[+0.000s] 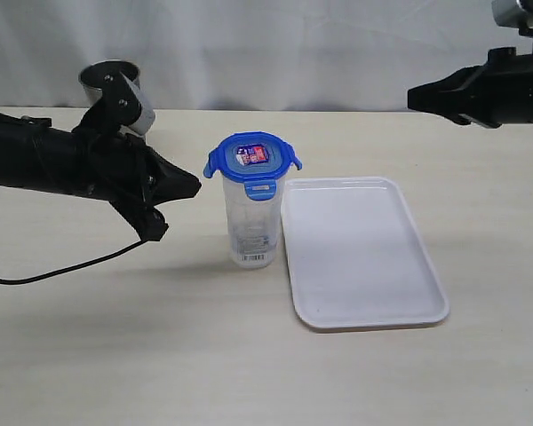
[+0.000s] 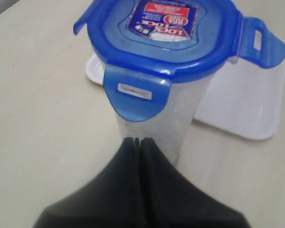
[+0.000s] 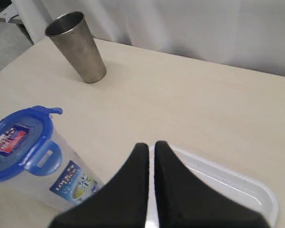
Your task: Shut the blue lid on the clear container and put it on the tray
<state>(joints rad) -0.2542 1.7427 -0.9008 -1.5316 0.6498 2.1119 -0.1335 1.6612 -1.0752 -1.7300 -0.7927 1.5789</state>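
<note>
done: blue lid [image 1: 251, 156] on clear container [image 1: 251, 226]
todo: we latch flaps [image 2: 263, 42], move onto tray [image 1: 364, 257]
grippers: left gripper [image 1: 194, 186], right gripper [image 1: 413, 96] closed, empty

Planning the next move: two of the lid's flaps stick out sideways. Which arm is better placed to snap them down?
Left, probably. Its shut gripper points at the clear container from close by, just below the blue lid. The right gripper, also shut, hangs high on the far side of the tray, well away.

A pale beige tabletop [image 1: 89, 355] runs back to a white, softly folded curtain [image 1: 275, 44].
</note>
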